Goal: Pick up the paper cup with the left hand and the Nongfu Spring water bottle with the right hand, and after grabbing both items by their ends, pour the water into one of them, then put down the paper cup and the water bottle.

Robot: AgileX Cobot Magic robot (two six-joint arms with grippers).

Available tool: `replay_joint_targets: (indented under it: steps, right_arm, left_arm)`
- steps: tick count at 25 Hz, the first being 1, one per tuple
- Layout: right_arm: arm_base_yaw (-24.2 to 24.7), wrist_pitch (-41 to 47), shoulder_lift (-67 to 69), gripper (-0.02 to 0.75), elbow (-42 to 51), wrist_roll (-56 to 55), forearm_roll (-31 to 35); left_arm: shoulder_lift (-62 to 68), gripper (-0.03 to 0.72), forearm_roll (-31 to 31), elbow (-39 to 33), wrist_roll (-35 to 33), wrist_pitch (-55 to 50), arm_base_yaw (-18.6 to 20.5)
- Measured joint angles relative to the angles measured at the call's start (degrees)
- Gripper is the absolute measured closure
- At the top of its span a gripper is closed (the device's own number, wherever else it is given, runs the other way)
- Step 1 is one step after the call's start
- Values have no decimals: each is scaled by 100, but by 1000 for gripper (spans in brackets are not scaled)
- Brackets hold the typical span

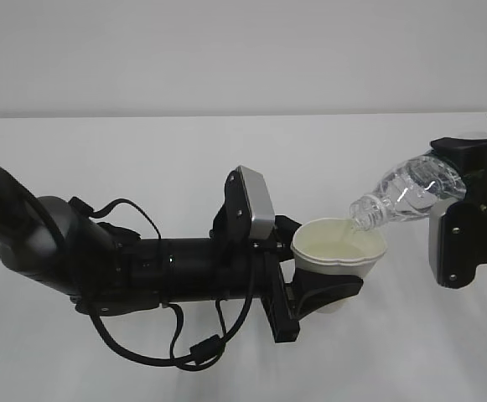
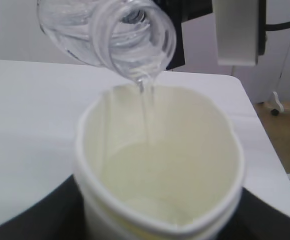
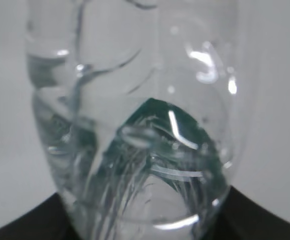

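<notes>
The left hand (image 1: 323,289) reaches in from nine o'clock in the exterior view, its black jaws spread part-way and clamped around the lower body of the paper cup (image 1: 340,251). The cup is held clear above the white surface (image 1: 142,151), roughly upright, near the middle of the scene. Its rolled rim is pressed out of round, as the left wrist view shows, where the cup (image 2: 159,165) fills the lower part of the picture with dark jaw edges at both bottom corners.

The right hand (image 1: 465,222) comes in from three o'clock and grips the Nongfu Spring water bottle (image 1: 406,194) by its base end, jaws about half-spread on the ribbed plastic. The bottle is tipped down toward nine o'clock, its uncapped mouth just above the cup's rim on the three o'clock side. In the right wrist view the bottle (image 3: 135,125) stands close against the lens, with a patch of dark green label seen through the clear wall and dark jaw edges at the lower corners.

A thin stream of the water (image 2: 147,112) falls from the bottle mouth (image 2: 135,35) into the cup, and a shallow pool lies on the cream-coloured bottom.
</notes>
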State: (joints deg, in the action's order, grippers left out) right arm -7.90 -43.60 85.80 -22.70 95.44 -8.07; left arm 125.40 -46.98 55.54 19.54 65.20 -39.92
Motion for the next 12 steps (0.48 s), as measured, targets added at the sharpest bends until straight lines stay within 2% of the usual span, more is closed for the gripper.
replay_joint_targets:
  steps: [12]
  right_arm:
    - [0, 13, 0, 363, 0, 13, 0]
  left_arm:
    - [0, 260, -4, 0, 0, 0, 0]
